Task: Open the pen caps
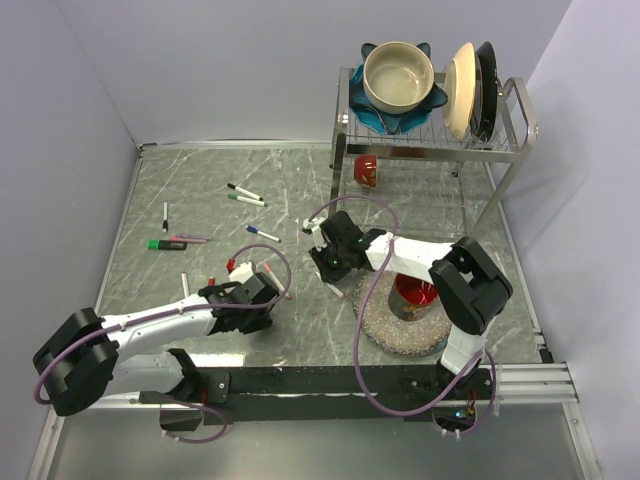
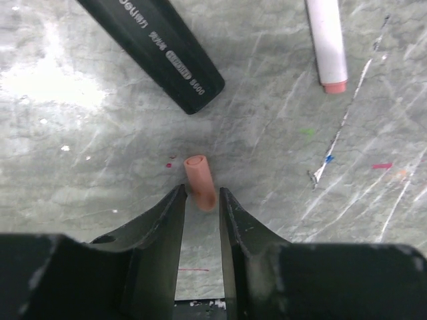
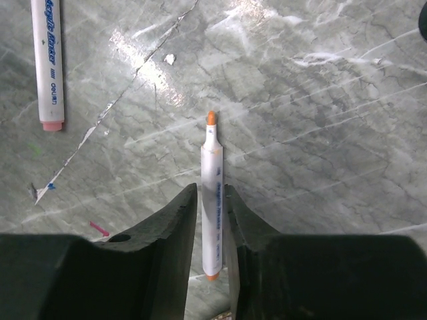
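In the left wrist view a small salmon-orange pen cap lies on the marble table, its near end between the tips of my left gripper. The jaws stand slightly apart, with a sliver of gap beside the cap. In the right wrist view a white marker with a bare orange tip and no cap lies lengthwise between the fingers of my right gripper, which stands a little open with a thin gap on the left side. In the top view both grippers, left and right, hover low at mid-table, close together.
A black marker barrel and a white marker lie beyond the cap. Several more markers and a red cap are scattered at the left. A dish rack stands at the back right, and a red cup sits on a woven mat.
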Robot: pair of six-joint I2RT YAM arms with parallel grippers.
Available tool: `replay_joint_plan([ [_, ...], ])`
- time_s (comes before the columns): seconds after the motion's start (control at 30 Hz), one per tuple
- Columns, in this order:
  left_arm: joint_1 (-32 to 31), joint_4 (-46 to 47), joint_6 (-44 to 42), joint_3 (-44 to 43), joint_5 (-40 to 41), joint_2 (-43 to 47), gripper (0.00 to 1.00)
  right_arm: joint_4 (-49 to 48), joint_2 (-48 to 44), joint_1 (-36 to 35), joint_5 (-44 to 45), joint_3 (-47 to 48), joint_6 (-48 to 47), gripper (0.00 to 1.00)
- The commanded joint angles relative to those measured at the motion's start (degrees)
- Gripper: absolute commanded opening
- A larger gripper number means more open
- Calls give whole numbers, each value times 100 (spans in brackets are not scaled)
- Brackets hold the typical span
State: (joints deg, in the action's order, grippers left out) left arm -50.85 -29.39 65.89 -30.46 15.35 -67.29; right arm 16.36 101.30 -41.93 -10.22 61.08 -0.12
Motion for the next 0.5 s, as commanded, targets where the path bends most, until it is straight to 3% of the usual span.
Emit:
replay_joint_plan([
  [0.0,-74,-418,135,-197,284,23,35,60,-22,-52,-77,255,-146,33],
  [0.13,-101,-655,214,-285,398,102,39,113,-83,-52,-85,264,-234,36],
  [0.27,-145,-884,267,-417,617,338,50,472,-277,-52,-453,404,-786,43],
  [0.37,-153,-937,276,-505,810,680,64,1026,-549,-52,-981,519,-1883,48],
  [0.47,-83,-692,258,-479,960,1032,89,1413,-874,-43,-1499,502,-2525,54],
])
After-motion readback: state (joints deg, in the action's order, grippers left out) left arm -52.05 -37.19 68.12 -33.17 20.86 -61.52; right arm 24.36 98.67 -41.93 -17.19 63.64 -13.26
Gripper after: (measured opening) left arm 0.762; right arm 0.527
